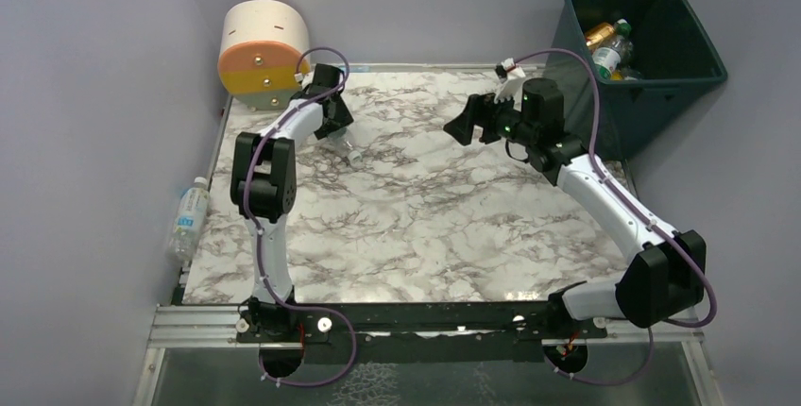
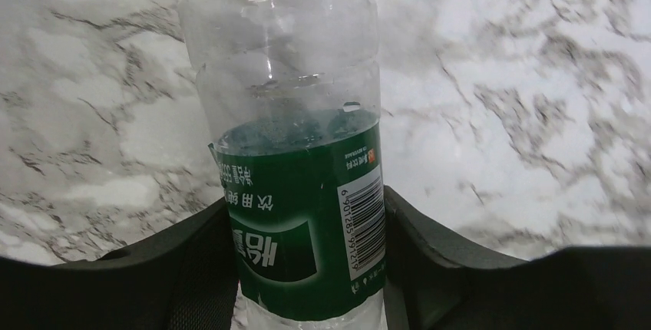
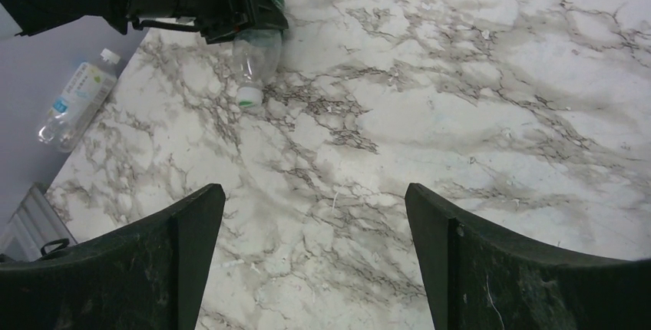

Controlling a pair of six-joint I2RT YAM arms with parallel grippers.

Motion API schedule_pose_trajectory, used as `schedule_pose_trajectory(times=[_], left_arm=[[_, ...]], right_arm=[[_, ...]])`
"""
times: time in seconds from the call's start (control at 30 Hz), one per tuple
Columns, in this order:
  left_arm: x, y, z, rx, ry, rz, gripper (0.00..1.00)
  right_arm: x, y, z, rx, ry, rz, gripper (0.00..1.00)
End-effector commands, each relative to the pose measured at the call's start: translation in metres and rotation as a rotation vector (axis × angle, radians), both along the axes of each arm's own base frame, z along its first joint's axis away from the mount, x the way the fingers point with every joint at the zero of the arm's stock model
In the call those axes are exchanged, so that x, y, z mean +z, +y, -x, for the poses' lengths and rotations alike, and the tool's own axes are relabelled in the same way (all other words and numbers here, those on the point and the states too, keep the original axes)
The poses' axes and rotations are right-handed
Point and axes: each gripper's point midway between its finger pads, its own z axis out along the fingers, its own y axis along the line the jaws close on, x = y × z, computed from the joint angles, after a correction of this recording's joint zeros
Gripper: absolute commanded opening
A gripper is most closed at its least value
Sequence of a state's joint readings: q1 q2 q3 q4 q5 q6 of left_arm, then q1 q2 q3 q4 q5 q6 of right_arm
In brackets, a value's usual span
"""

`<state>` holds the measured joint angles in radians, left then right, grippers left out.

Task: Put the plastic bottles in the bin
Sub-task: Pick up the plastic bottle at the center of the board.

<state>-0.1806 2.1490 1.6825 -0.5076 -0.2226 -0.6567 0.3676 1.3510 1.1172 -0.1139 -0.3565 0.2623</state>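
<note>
A clear plastic bottle (image 2: 307,215) with a green label lies on the marble table (image 1: 425,208) at the back left. My left gripper (image 2: 307,201) is shut on it, both fingers pressed against the label. From above, that gripper (image 1: 342,132) points down and the bottle's neck (image 1: 353,153) pokes out toward the table's middle. My right gripper (image 1: 463,127) hangs open and empty above the table's back middle. Its view shows the same bottle (image 3: 257,54) with its cap toward me. The dark teal bin (image 1: 661,85) stands at the back right and holds several bottles (image 1: 609,47).
Another bottle (image 1: 189,217) with a pale label lies off the table's left edge against the wall, also in the right wrist view (image 3: 77,100). A round cream, orange and yellow drum (image 1: 263,52) sits at the back left corner.
</note>
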Motion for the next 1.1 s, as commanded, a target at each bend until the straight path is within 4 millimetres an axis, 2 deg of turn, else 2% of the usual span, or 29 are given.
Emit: schedule_pose_trajectory(times=[0.0,0.2,0.33,0.4,0.53,0.57,0.63,0.7,0.77,0.9,1.07], left_arm=[[0.065,-0.054,-0.003,-0.264,-0.205,0.160,0.54],[0.114,-0.107,0.021,-0.476,-0.359,0.388,0.55],[0.146,-0.128,0.033,-0.533,-0.425,0.530,0.56],[0.160,-0.134,0.037,-0.546,-0.456,0.569,0.56],[0.189,-0.143,0.043,-0.589,-0.521,0.596,0.56],[0.189,-0.146,0.049,-0.613,-0.530,0.607,0.56],[0.203,-0.153,0.057,-0.672,-0.589,0.627,0.57],[0.224,-0.162,0.073,-0.768,-0.678,0.640,0.57],[0.236,-0.172,0.089,-0.849,-0.731,0.619,0.57],[0.249,-0.189,0.115,-0.969,-0.790,0.575,0.57],[0.262,-0.204,0.138,-1.056,-0.842,0.543,0.58]], right_arm=[[0.015,0.017,0.003,0.077,0.000,-0.056,0.90],[0.028,0.039,0.014,0.198,0.050,-0.159,0.91],[0.040,0.055,0.031,0.311,0.082,-0.265,0.91],[0.039,0.057,0.036,0.331,0.099,-0.294,0.91],[0.037,0.055,0.037,0.316,0.101,-0.294,0.91],[0.038,0.055,0.037,0.313,0.099,-0.293,0.91],[0.040,0.054,0.037,0.305,0.094,-0.296,0.91],[0.046,0.053,0.037,0.293,0.093,-0.311,0.91],[0.053,0.053,0.034,0.267,0.098,-0.334,0.92],[0.074,0.053,0.030,0.253,0.076,-0.368,0.92],[0.097,0.051,0.023,0.218,0.034,-0.377,0.93]])
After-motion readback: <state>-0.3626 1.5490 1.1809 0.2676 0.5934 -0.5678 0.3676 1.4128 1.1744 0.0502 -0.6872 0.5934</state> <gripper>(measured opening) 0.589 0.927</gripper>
